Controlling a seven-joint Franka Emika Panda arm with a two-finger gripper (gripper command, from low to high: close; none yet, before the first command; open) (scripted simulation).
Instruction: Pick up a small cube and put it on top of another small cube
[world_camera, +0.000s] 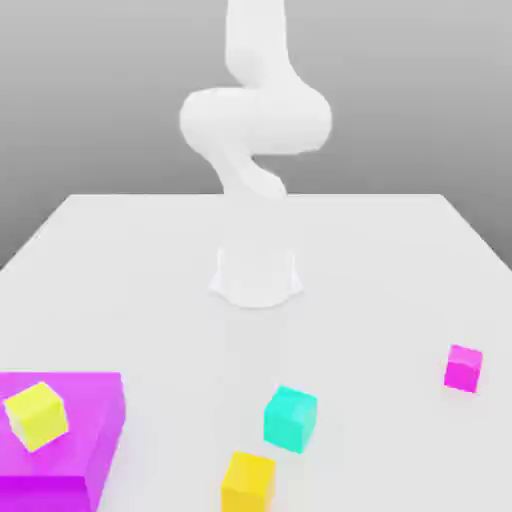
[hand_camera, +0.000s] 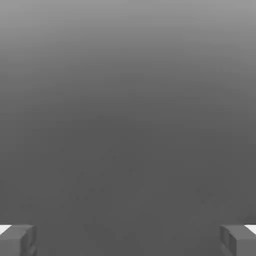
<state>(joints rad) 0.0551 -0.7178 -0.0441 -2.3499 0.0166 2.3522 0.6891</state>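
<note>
Hand view: fingers (hand_camera: 128, 241) spread wide, nothing between them, plain grey beyond. Exterior view has what the fingers' view lacks: teal cube (world_camera: 290, 419) on the white surface (world_camera: 350, 290), apart from the fingers, orange-yellow cube (world_camera: 248, 484) near it. Magenta cube (world_camera: 463, 369) well apart; yellow cube (world_camera: 37, 416) up on the purple block (world_camera: 100, 410).

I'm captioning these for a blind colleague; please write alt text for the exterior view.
A white robot arm rises behind a teal cube and an orange-yellow cube on a pale table. A yellow cube sits on a purple block; a magenta cube lies apart.
</note>
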